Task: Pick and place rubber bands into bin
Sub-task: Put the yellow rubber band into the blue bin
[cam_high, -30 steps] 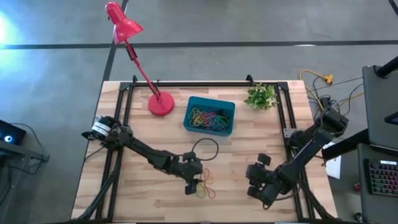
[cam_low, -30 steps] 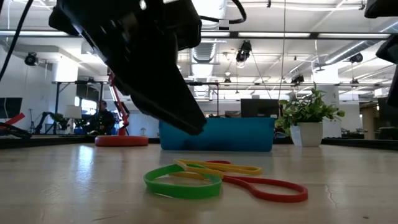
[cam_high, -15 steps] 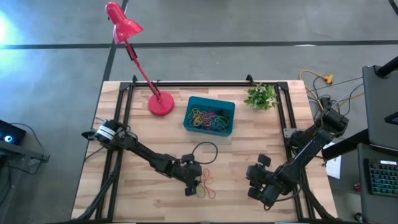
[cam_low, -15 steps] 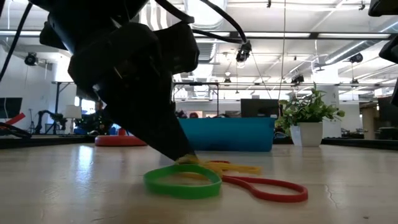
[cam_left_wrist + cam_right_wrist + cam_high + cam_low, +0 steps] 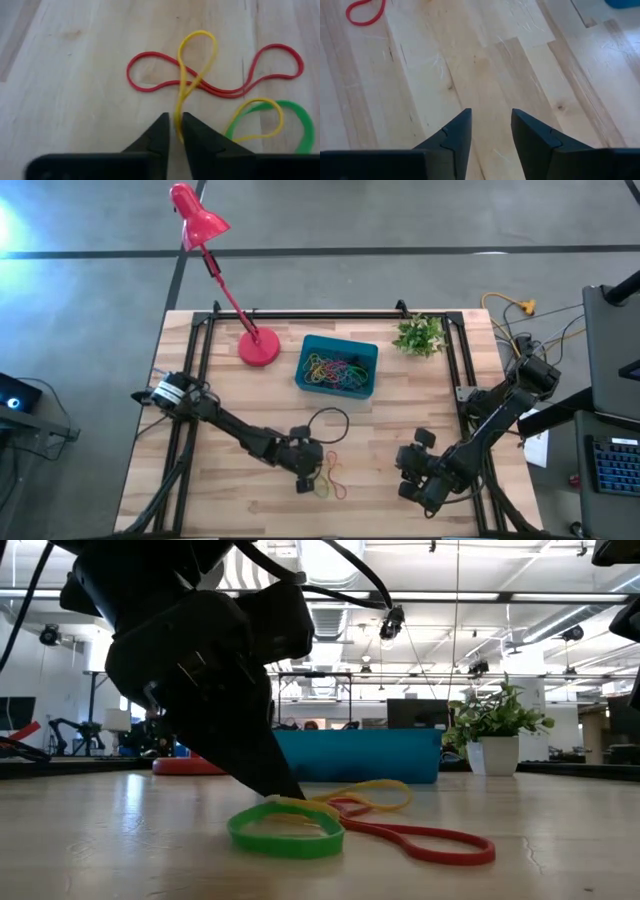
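Observation:
Three loose rubber bands lie together on the wooden table near its front middle: a yellow one (image 5: 197,55), a red one (image 5: 220,75) and a green one (image 5: 295,122). My left gripper (image 5: 175,131) is down at them, shut on the yellow band, and also shows in the high view (image 5: 314,477). The teal bin (image 5: 337,366) stands toward the far side with several coloured bands inside. My right gripper (image 5: 414,476) hangs open over bare wood to the right, its fingers (image 5: 455,135) apart with nothing between them. My left gripper pinches the yellow band's near end (image 5: 178,116) between its two fingertips, both strands drawn together there. The fingers slant down from the table's left side (image 5: 270,785). The band's far loop (image 5: 385,790) arches up a little; the rest lies on the table across the red band.
A red desk lamp has its round base (image 5: 259,347) left of the bin. A small potted plant (image 5: 420,335) stands at the far right. A thin black cable loop (image 5: 330,423) sticks out from my left gripper's arm above the table. Black frame rails run along both table sides.
My left gripper has come down onto the loose bands and shut on the yellow one. The yellow band, flat before, is now squeezed narrow at the fingers and its far loop arches up off the table. The green band has shifted slightly.

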Action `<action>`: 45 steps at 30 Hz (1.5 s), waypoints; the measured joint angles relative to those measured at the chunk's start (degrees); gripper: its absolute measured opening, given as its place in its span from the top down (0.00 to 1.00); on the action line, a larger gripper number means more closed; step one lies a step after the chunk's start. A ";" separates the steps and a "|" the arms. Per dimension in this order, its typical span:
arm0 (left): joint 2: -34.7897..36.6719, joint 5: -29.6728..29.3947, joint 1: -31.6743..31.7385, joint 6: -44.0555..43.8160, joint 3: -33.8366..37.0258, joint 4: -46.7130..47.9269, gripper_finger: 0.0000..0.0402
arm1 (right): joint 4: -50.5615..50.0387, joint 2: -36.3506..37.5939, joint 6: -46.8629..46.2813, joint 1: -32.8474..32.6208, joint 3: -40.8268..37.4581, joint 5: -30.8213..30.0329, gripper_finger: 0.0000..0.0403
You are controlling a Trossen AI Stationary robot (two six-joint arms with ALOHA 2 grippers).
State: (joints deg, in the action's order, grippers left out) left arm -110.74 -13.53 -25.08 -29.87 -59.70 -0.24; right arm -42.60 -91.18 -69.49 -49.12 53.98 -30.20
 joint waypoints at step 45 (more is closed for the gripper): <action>20.83 -5.85 26.79 24.50 -1.28 -5.26 1.00 | 0.19 0.00 -8.84 0.04 0.00 -3.45 0.76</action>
State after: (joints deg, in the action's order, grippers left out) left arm -89.91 -19.38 1.70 -5.37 -60.98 -5.51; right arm -42.42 -91.18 -78.33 -49.08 53.98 -33.65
